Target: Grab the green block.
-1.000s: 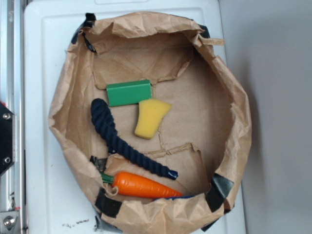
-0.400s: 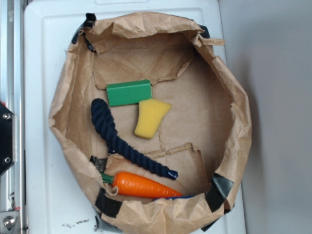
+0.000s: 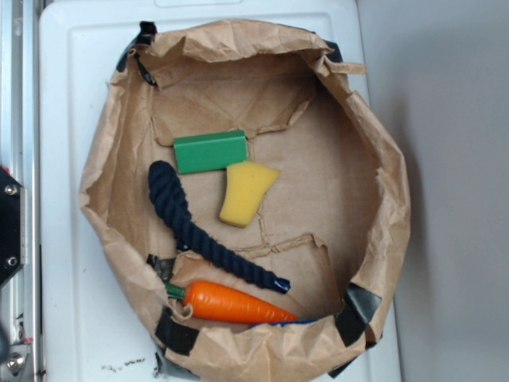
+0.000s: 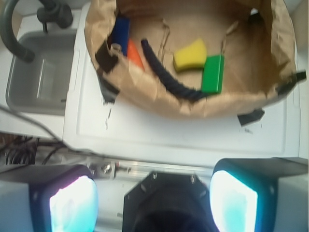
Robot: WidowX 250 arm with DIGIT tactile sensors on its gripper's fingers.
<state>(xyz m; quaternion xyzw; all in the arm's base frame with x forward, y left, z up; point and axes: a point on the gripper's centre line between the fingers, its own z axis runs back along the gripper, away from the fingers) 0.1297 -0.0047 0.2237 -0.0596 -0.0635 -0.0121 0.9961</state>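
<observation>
Hand (image 4: 153, 203) hangs wide open outside the paper bag (image 4: 145, 96), well short of the green block (image 4: 212, 73).

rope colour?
Dark navy blue rope; clearest in the exterior view.

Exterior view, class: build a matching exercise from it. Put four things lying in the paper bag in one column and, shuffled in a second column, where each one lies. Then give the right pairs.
Things:
1. green block
2. yellow sponge
3. dark blue rope
4. orange carrot

Places:
A. lowest in the picture, by the bag's bottom rim
B. running on a slant from left of centre down toward the right
C. highest of the four, just above the sponge
D. near the middle, its top edge close under the block's right end

Pairs: 1-C, 2-D, 3-B, 4-A
</observation>
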